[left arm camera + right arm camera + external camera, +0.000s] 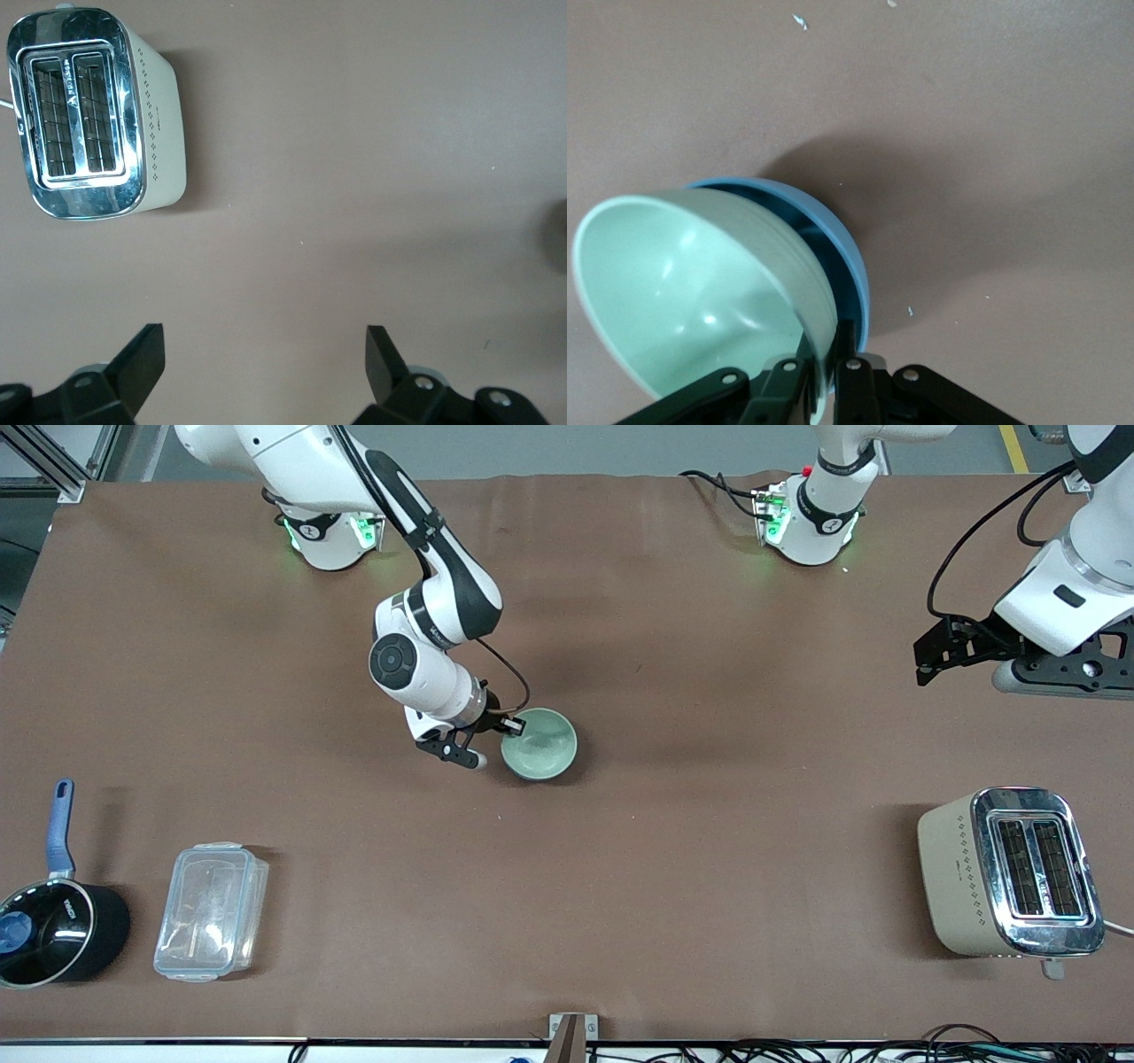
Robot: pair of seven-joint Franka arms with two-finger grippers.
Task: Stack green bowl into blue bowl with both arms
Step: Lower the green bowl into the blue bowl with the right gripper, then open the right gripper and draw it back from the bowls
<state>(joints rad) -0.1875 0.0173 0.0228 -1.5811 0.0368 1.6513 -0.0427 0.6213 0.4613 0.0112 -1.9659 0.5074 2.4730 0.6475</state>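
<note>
I have the right gripper (821, 382) pinched on the green bowl's (540, 742) rim mid-table, tilted so it slides into the blue bowl (846, 266) beneath. The left gripper (266, 359) waits spread wide, over bare table near the toaster (1010, 872).

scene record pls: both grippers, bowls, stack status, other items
right gripper: shut on the green bowl's rim, mid-table
green bowl: tilted, partly inside the blue bowl
blue bowl: on the table, under the green bowl
stack status: not yet seated flat
left gripper: open, waiting over bare table near the toaster
other items: saucepan, clear container
</note>
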